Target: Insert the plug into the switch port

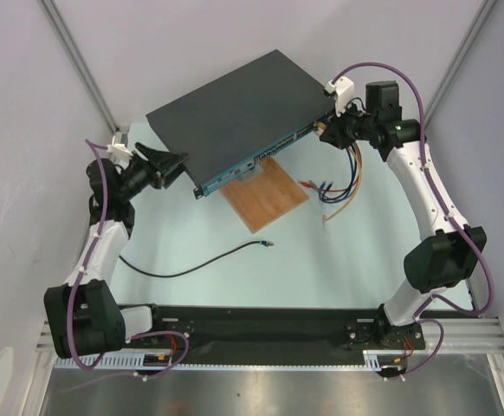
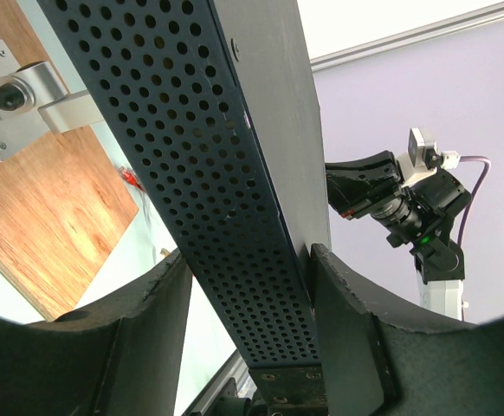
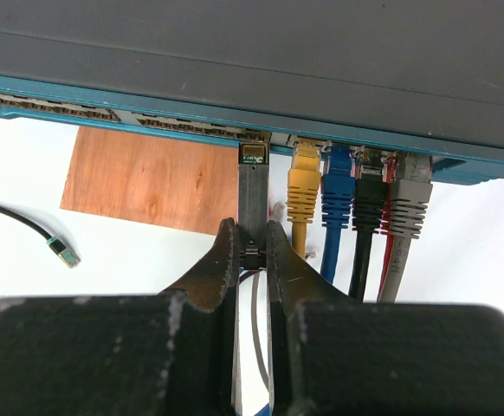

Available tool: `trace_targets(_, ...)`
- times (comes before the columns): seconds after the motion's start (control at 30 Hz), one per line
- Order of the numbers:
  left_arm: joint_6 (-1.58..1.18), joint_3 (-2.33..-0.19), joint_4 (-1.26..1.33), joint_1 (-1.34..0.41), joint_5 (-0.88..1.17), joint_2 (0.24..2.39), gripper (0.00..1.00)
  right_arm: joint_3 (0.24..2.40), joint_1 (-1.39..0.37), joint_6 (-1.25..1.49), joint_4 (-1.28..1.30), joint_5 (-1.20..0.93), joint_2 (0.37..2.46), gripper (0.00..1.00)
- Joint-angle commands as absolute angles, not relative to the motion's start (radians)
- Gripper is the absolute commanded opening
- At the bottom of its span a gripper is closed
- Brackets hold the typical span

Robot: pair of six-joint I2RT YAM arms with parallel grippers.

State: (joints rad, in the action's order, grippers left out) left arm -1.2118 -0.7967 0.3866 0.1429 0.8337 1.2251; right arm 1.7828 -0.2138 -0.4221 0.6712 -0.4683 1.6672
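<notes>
The switch (image 1: 235, 113) is a flat dark-grey box with a blue port face (image 1: 261, 158). The plug (image 1: 267, 244), a small pale tip on a thin black cable (image 1: 191, 269), lies loose on the table and also shows in the right wrist view (image 3: 62, 252). My right gripper (image 3: 252, 238) is shut on a dark metal stick (image 3: 252, 195) whose tip sits at a port (image 3: 254, 153) in the row. My left gripper (image 2: 248, 260) is shut on the switch's left corner (image 2: 226, 199), one finger on each flat side.
Yellow (image 3: 304, 182), blue (image 3: 339, 186), black (image 3: 369, 204) and grey (image 3: 408, 204) cables sit plugged in right of the stick, trailing over the table (image 1: 343, 186). A wooden board (image 1: 265, 195) lies under the switch's front. A metal bracket (image 2: 18, 95) sticks out.
</notes>
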Motion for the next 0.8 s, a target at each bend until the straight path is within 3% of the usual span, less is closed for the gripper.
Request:
trace_targets(0.0,-1.126,-0.811,0.379,0.114,0.818,1.269,0.0,1.835,-0.215,-0.413,0.646,-0.503,1.638,0.0)
trace_targets(0.77,-1.126,-0.811,0.379,0.115,0.818,1.27,0.0,1.816,-0.198,-0.425,0.623,-0.488,1.664,0.0)
